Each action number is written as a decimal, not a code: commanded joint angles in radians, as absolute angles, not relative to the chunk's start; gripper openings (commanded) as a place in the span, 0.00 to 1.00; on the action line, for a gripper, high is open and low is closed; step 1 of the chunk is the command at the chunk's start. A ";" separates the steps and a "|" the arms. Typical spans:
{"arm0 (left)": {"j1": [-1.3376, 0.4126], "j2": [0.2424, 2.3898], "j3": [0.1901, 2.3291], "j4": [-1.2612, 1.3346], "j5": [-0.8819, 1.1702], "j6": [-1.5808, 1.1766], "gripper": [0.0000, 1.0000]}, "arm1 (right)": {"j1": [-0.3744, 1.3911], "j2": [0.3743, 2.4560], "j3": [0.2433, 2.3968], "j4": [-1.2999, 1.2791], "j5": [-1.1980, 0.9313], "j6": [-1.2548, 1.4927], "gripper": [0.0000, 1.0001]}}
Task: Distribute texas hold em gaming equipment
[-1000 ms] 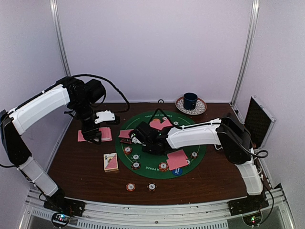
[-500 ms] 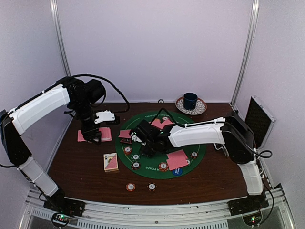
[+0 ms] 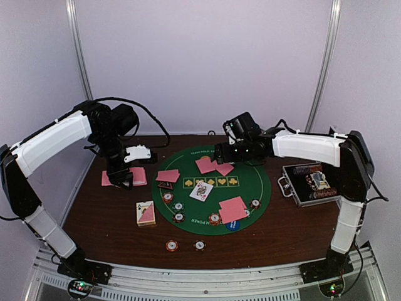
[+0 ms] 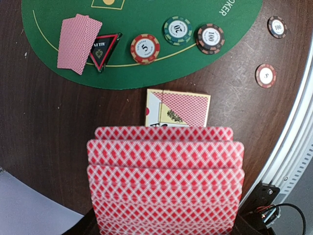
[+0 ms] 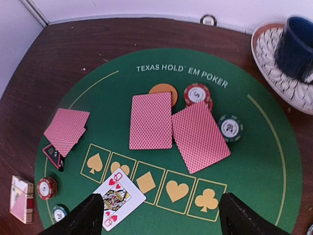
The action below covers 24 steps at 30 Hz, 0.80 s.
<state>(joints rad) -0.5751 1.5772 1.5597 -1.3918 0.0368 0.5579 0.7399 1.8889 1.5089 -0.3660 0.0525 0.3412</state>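
The left fingers (image 3: 119,178) pinch a fanned stack of pink-backed cards (image 4: 165,181) over the tabletop (image 3: 106,226), left of the green mat (image 5: 254,147); that thin grip could shed several at once. The right fingers (image 5: 93,218) hang spread and empty over the mat near the face-up queen (image 5: 119,198), which seemingly straddles two boxes, so a low pass could skew it more.

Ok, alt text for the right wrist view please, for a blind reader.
A face-up queen of hearts card lies on the suit boxes of a round green felt poker mat, with the open right end effector framing the bottom edge. Two face-down pink-backed cards sit mid-mat; a blue mug stands top right.
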 commanded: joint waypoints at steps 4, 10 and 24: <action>-0.578 1.547 1.581 -1.401 0.037 0.554 0.00 | 0.692 1.969 1.450 -0.310 -0.412 0.691 0.85; -0.578 1.548 1.588 -1.402 0.035 0.554 0.00 | 0.689 2.065 1.498 -0.329 -0.488 0.756 0.83; -0.578 1.557 1.597 -1.402 0.036 0.552 0.00 | 0.683 2.200 1.527 -0.234 -0.573 0.898 0.81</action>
<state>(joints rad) -0.5751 1.5761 1.5654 -1.3933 0.0372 0.5579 0.6861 2.1448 1.5009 -0.2871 -0.5320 0.8322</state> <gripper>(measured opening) 0.670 0.816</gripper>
